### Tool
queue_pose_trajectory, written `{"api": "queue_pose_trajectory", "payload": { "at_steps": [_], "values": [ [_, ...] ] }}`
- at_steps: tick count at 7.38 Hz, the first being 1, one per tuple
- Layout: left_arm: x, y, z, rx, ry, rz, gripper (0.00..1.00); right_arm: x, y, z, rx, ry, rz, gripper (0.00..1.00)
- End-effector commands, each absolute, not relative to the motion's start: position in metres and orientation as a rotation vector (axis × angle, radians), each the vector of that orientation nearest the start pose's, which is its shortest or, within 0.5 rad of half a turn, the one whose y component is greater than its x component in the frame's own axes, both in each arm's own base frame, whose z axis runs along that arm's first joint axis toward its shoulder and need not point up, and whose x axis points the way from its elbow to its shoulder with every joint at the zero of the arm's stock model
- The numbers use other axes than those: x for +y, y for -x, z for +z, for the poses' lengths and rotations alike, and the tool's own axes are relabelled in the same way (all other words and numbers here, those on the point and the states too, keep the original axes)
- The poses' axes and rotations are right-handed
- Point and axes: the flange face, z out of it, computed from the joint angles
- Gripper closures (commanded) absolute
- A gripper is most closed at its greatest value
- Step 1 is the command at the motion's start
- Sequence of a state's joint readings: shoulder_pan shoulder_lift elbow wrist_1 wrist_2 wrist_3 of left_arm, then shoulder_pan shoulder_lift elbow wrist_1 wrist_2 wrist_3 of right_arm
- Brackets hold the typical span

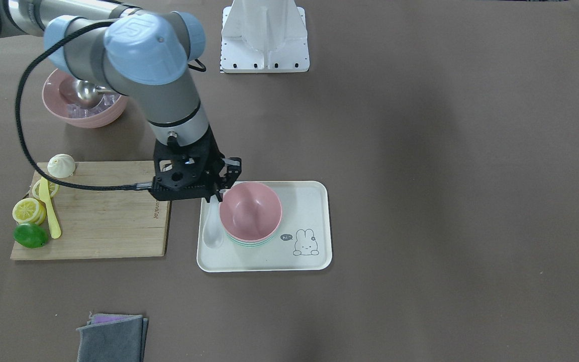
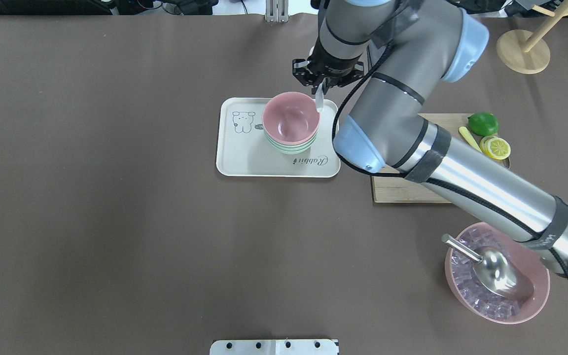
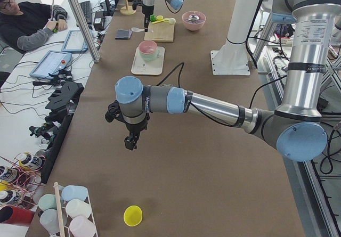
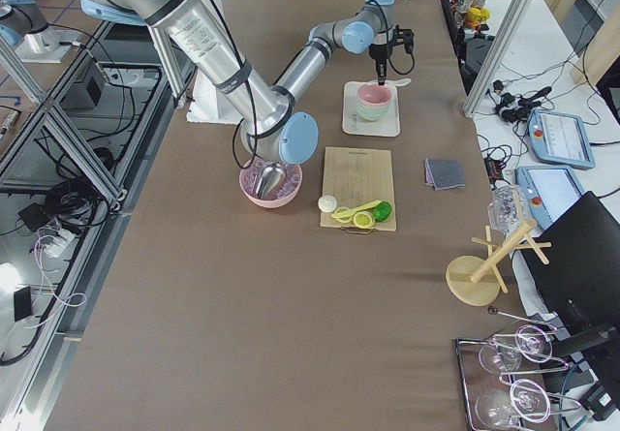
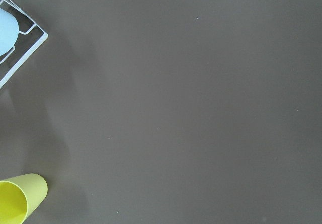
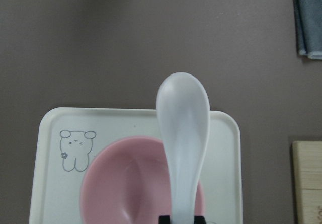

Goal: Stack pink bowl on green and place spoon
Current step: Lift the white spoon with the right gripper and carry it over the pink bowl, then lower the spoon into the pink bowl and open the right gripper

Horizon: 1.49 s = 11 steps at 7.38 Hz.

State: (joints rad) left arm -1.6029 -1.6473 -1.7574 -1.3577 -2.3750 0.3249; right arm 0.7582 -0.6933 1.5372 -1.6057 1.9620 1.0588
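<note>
The brown table (image 1: pixel 420 151) carries a white tray (image 1: pixel 314 201) with a rabbit drawing. On this tray the pink bowl (image 1: pixel 250 209) sits nested on the green bowl (image 2: pixel 291 149). My left pincer (image 3: pixel 129 142) hangs over the table, well apart from the tray, and I cannot tell if it is open or closed. My right pincer (image 1: pixel 214 197) is clamped on the handle of the white spoon (image 1: pixel 213 229), just beside the pink bowl. The spoon's tip hangs clear of the tray.
</note>
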Motion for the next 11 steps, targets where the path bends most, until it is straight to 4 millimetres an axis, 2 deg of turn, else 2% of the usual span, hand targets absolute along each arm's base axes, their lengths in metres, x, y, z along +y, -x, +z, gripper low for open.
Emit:
{"api": "queue_pose_trajectory", "payload": {
  "at_steps": [1, 3, 4, 5, 7, 8, 9, 10, 11],
  "values": [
    [-0.512, 0.078, 0.548, 0.787, -0.191, 0.297, 0.01, -0.528, 0.518, 0.123, -0.834, -0.183, 0.083, 1.0],
    [-0.512, 0.078, 0.548, 0.787, -0.19, 0.296, 0.01, -0.522, 0.529, 0.125, -0.826, -0.19, 0.056, 1.0],
    [-0.513, 0.078, 0.546, 0.788, -0.188, 0.282, 0.01, -0.525, 0.534, 0.134, -0.81, -0.182, 0.052, 0.86],
    [-0.513, 0.078, 0.546, 0.789, -0.188, 0.282, 0.01, -0.525, 0.534, 0.134, -0.808, -0.183, 0.046, 0.77],
    [-0.513, 0.078, 0.546, 0.788, -0.188, 0.282, 0.01, -0.525, 0.534, 0.135, -0.804, -0.196, 0.015, 0.22],
    [-0.513, 0.078, 0.546, 0.789, -0.188, 0.282, 0.01, -0.525, 0.534, 0.136, -0.801, -0.197, 0.014, 0.0],
    [-0.512, 0.078, 0.547, 0.792, -0.173, 0.258, 0.01, -0.526, 0.533, 0.136, -0.801, -0.199, 0.01, 0.0],
    [-0.512, 0.076, 0.547, 0.829, -0.142, 0.186, 0.01, -0.539, 0.519, 0.135, -0.803, -0.206, 0.029, 0.0],
    [-0.507, 0.077, 0.554, 0.836, -0.106, 0.123, 0.01, -0.562, 0.493, 0.142, -0.792, -0.229, 0.01, 0.0]
  ]
}}
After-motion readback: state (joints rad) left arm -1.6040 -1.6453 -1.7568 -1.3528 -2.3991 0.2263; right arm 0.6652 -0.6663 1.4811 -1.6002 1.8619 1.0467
